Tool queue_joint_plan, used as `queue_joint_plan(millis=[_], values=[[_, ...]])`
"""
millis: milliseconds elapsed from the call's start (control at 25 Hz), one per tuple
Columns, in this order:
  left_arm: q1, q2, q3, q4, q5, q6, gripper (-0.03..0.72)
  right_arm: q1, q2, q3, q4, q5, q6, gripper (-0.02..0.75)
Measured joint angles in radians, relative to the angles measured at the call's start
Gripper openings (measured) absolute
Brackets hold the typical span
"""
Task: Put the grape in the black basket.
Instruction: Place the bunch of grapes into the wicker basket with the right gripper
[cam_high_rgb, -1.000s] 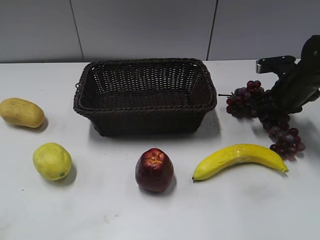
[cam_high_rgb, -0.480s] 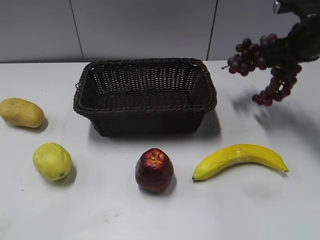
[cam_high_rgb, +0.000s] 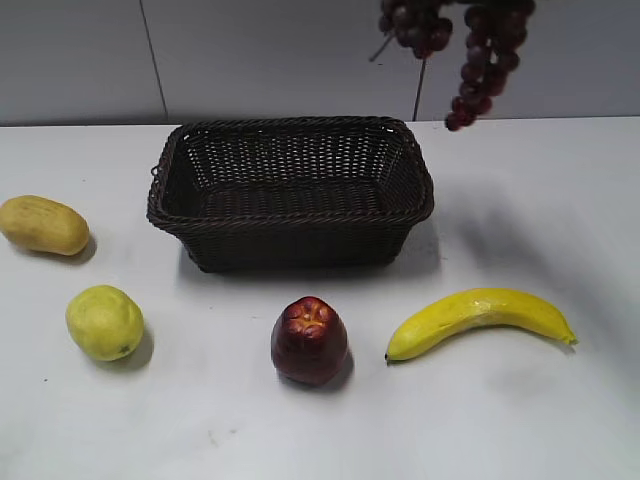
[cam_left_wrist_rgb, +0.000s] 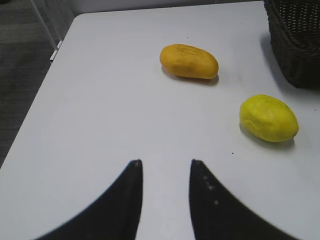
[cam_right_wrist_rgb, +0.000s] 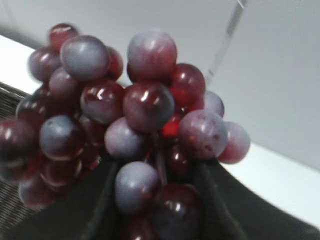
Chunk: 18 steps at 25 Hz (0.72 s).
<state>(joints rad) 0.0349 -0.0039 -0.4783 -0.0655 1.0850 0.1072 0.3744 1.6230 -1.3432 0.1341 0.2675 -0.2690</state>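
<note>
The grape (cam_high_rgb: 470, 40) hangs in the air at the top of the exterior view, above and just right of the black basket's far right corner; its tail dangles down. The right gripper (cam_right_wrist_rgb: 157, 175) is shut on the grape (cam_right_wrist_rgb: 130, 115), which fills the right wrist view; the gripper itself is out of frame in the exterior view. The black basket (cam_high_rgb: 290, 215) stands empty at the table's middle back; its corner shows in the left wrist view (cam_left_wrist_rgb: 295, 40). The left gripper (cam_left_wrist_rgb: 165, 162) is open and empty over bare table at the left.
A yellow banana (cam_high_rgb: 480, 315) lies front right, a dark red apple (cam_high_rgb: 309, 340) front centre. A yellow-green fruit (cam_high_rgb: 104, 322) (cam_left_wrist_rgb: 269, 118) and an orange-yellow fruit (cam_high_rgb: 44, 224) (cam_left_wrist_rgb: 189, 61) lie at the left. The table's left edge (cam_left_wrist_rgb: 35, 115) drops to dark floor.
The right gripper has lifted the grape off the table beside the banana and carried it up and leftward toward the basket. The left gripper and other fruit have not moved.
</note>
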Motion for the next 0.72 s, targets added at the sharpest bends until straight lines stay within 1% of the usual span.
queue_joint_plan(millis=[160,280,560,720], values=[[0.000,0.000,0.000,0.000,0.000,0.000,0.237,0.082,0.016,-0.008,0.001,-0.063,-0.002,0.280],[0.000,0.000,0.000,0.000,0.000,0.000,0.237,0.110,0.066,-0.008,0.003,-0.094,-0.002,0.280],[0.000,0.000,0.000,0.000,0.000,0.000,0.237,0.126,0.251,-0.008,0.006,-0.107,-0.002,0.278],[0.000,0.000,0.000,0.000,0.000,0.000,0.237,0.130,0.338,-0.008,0.056,-0.108,-0.002,0.278]])
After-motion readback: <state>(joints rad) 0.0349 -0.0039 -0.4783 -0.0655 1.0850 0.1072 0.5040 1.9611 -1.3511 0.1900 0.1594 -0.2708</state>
